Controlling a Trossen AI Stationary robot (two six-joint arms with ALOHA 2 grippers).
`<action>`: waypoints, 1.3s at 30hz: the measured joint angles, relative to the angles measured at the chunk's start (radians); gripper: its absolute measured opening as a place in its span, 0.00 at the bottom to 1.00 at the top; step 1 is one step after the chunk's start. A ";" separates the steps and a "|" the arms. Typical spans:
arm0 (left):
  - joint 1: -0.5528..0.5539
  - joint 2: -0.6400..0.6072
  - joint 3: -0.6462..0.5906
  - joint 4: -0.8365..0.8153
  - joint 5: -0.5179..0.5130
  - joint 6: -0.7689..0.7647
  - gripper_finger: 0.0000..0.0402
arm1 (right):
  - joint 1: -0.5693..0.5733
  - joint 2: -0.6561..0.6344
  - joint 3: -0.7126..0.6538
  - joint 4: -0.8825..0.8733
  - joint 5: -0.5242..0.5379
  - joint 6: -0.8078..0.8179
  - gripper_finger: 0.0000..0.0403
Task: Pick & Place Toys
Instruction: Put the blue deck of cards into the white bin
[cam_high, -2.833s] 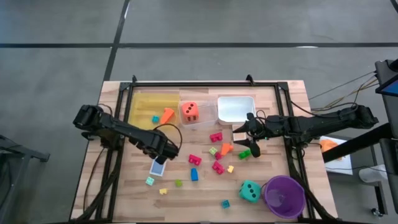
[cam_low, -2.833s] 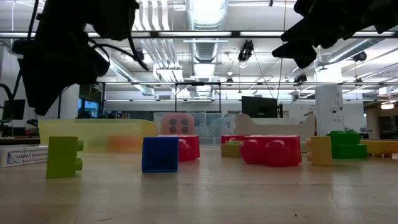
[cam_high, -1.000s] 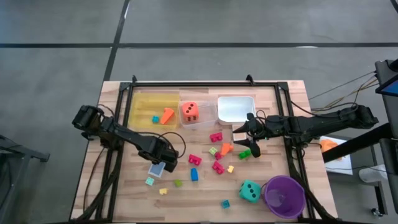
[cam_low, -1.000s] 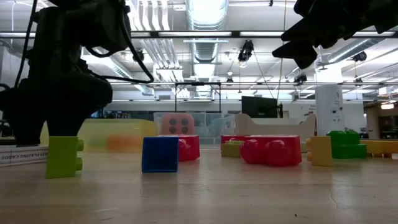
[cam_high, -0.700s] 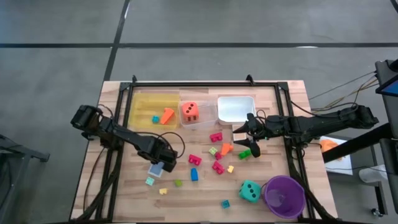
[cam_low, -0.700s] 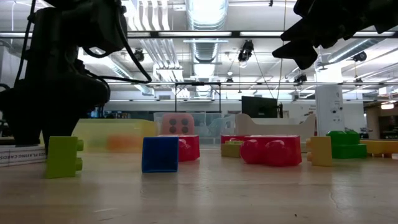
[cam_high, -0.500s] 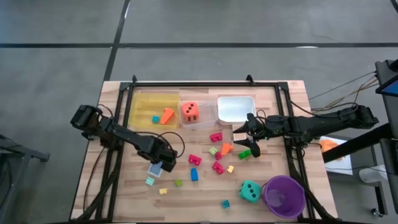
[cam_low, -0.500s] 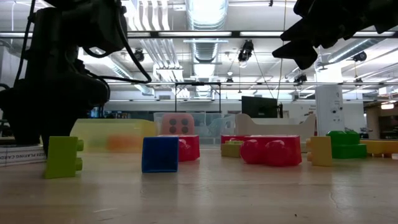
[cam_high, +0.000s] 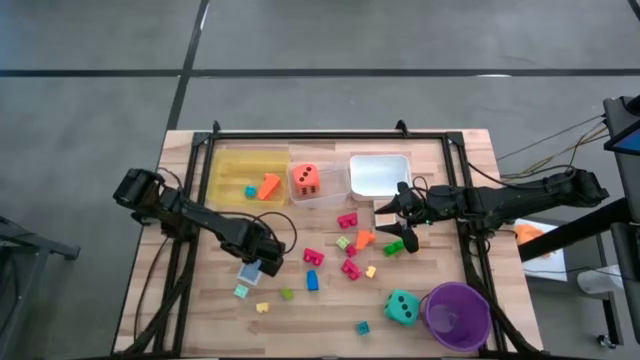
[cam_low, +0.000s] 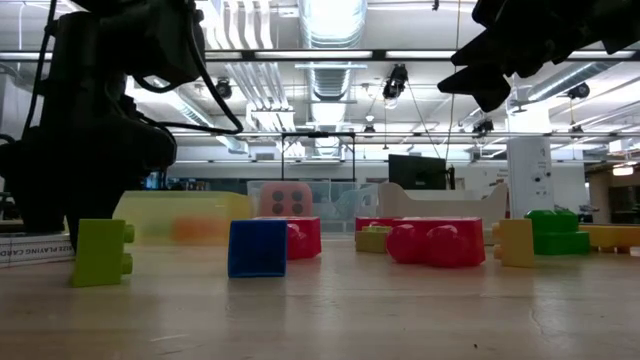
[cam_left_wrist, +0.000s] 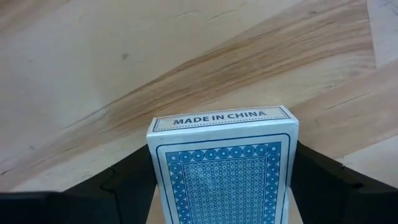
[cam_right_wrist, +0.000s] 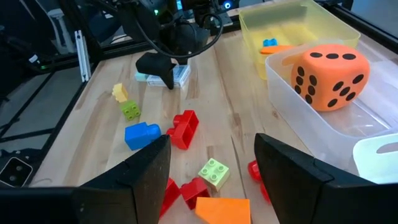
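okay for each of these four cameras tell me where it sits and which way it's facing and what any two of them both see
High view: above the table, facing straight down; both arms show, left claw on the card box.
Low view: table height, facing level across toward the room; arms loom from above.
Left wrist view: on the left arm, facing down at the card box between its dark fingers.
Right wrist view: on the right arm, facing across the table; its open fingers show.
Shared: the orange die appears in high and right wrist views.

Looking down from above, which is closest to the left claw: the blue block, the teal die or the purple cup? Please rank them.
From the left gripper:
1. Blue block, just to its right.
2. Teal die, farther right, near the front edge.
3. Purple cup, at the front right corner.
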 joint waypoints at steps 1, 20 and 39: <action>0.000 0.001 0.007 -0.003 0.000 0.004 0.72 | 0.000 0.000 0.000 0.000 0.000 0.000 0.57; -0.001 -0.138 0.095 0.027 -0.122 0.084 0.72 | 0.000 0.000 0.001 0.157 -0.001 -0.026 0.57; 0.066 -0.375 0.095 0.903 -0.694 0.734 0.72 | 0.196 0.263 0.002 0.709 0.336 -0.127 0.57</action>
